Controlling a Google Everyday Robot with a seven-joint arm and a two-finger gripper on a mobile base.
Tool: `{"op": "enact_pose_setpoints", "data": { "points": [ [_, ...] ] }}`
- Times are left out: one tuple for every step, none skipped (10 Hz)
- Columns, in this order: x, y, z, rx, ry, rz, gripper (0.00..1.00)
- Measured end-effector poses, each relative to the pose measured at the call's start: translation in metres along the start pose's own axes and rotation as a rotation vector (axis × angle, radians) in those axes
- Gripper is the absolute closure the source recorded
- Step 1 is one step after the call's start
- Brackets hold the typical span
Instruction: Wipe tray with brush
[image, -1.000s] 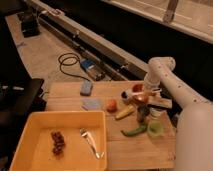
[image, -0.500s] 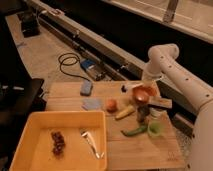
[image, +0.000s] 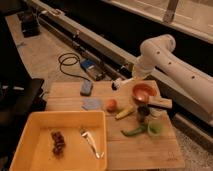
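One left-pointing brush (image: 122, 82), end effector (image: 132, 77) aloft

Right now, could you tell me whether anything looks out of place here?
A dark clump and a fork lie inside the tray. The gripper, holding the brush, hangs over the far edge of the wooden board, away from the tray.

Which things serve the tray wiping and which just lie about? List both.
Job: tray, brush, hand shut on the brush, above the board.
Lying about: sponge, orange, red bowl, fork in the tray, green pepper.
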Motion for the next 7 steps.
{"op": "enact_pose_setpoints", "data": {
  "points": [
    [-0.026,0.007,-0.010,-0.002,-0.025,-0.056,1.00],
    [-0.051,0.016,-0.018,-0.011,-0.056,-0.108,1.00],
    [-0.069,0.024,-0.022,-0.028,-0.085,-0.140,1.00],
    [-0.093,0.039,-0.023,-0.066,-0.127,-0.184,1.00],
    [-0.103,0.042,-0.023,-0.078,-0.142,-0.200,1.00],
    [-0.100,0.043,-0.024,-0.078,-0.137,-0.198,1.00],
    [-0.100,0.043,-0.024,-0.078,-0.137,-0.197,1.00]
  ]
}}
